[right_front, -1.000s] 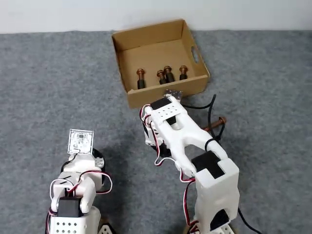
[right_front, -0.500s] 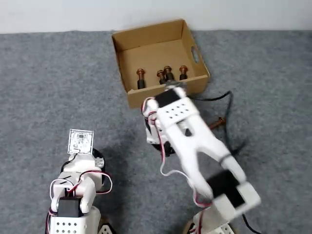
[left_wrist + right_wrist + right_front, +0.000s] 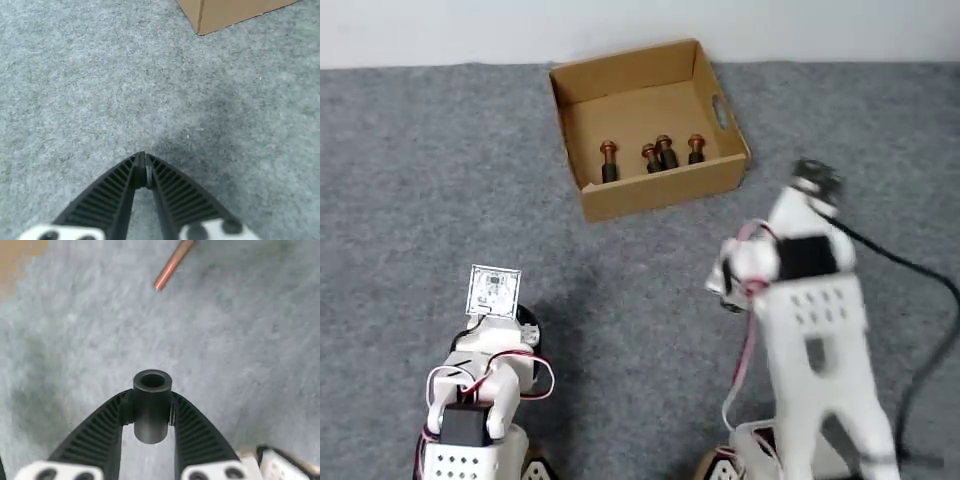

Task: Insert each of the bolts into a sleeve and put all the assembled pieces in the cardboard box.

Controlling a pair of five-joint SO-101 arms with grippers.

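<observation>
sleeve (image 3: 152, 407): black, short and hollow, its open bore facing the right wrist camera, pinched at its sides and held above the grey carpet.
right gripper (image 3: 151, 403): drawn in narrow around the sleeve, one ribbed finger against each side (both touching it).
bolt (image 3: 173, 264): copper-coloured shank lying flat on the carpet, beyond the held sleeve and well apart from it; its far end runs off the edge of the right wrist view.
assembled pieces (image 3: 665, 152): four, in a loose row along the near wall inside the box; the middle two sit just beside each other and the outer two stand apart.
cardboard box (image 3: 650, 192): open-topped, at the far middle of the tabletop, with a slot handle in its right wall.
right arm (image 3: 810, 300): white, to the right of the box and nearer the camera than it, with a black cable trailing off to the side.
left gripper (image 3: 145, 169): fingers brought together with their tips meeting, above the carpet; a corner of the box lies farther off.
left arm (image 3: 480, 395): folded back at the near left, well apart from the box, with a square tag (image 3: 493, 290) on top.
tabletop (image 3: 440, 180): covered in grey carpet.
</observation>
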